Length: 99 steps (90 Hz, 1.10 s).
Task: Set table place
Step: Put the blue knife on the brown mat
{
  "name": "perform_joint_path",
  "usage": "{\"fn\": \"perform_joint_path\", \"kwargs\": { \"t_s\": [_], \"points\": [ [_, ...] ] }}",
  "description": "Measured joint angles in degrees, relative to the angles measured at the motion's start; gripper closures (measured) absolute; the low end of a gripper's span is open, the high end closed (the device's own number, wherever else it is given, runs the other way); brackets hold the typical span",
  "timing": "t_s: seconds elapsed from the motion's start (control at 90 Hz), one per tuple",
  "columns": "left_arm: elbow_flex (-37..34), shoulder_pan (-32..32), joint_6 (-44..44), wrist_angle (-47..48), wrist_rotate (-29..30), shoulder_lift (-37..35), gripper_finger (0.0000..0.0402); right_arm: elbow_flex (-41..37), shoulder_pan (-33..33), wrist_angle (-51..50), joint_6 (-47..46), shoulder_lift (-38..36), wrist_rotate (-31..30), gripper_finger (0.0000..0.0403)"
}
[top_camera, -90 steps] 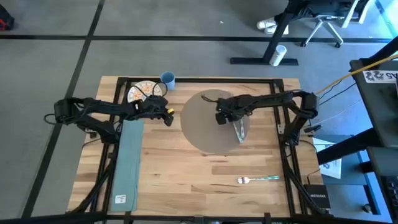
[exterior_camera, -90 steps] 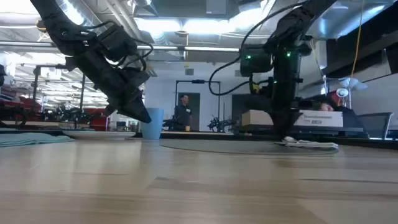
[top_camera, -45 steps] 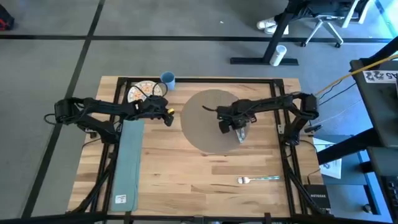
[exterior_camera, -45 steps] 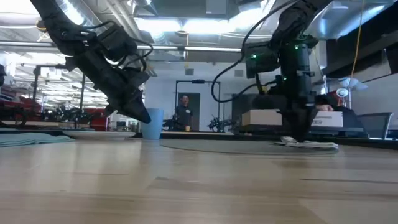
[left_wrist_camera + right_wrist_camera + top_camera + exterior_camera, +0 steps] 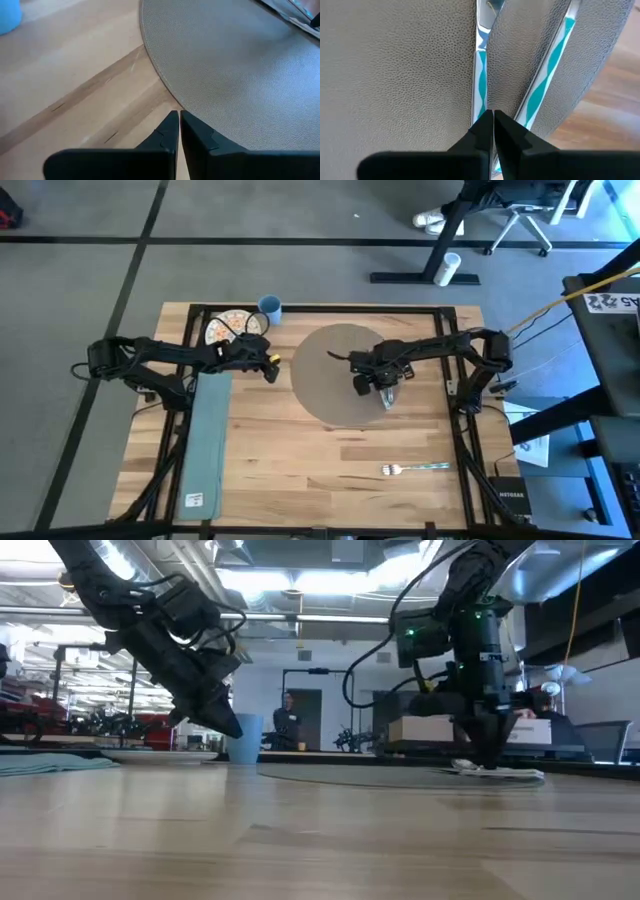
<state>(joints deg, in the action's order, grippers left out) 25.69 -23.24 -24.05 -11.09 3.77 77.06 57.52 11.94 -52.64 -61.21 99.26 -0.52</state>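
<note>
Placemat (image 5: pixel 340 375) lies mid-desk (image 5: pixel 300 470); right gripper (image 5: pixel 388 392), jaws closed, touches cutlery (image 5: pixel 481 65) at its 4 o'clock edge. Left gripper (image 5: pixel 272 368), jaws closed, hovers at 9 o'clock.

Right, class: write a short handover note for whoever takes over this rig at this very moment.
Right claw: shut, tip down on the placemat between two teal-striped utensils.
Left claw: shut, empty, hovering beside the placemat's left edge.
Table: placemat centred; plate and blue cup at the far left corner; teal napkin along the left side; fork near the front right.
Done: placemat down. Left: plate, cup, napkin and fork not yet placed.
</note>
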Motion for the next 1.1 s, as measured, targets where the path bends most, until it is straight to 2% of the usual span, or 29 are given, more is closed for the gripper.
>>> {"fn": "perform_joint_path", "kwargs": {
  "t_s": [0.5,1.1],
  "points": [
    [0.00,0.00,-0.02,0.02,-0.02,0.01,0.0402,0.00,0.00,4.00,0.00,0.00,1.60,0.0403],
    [0.00,0.00,-0.02,0.04,-0.03,0.02,0.0402,0.88,0.04,4.63,0.00,0.00,0.55,0.0403]
  ]
}}
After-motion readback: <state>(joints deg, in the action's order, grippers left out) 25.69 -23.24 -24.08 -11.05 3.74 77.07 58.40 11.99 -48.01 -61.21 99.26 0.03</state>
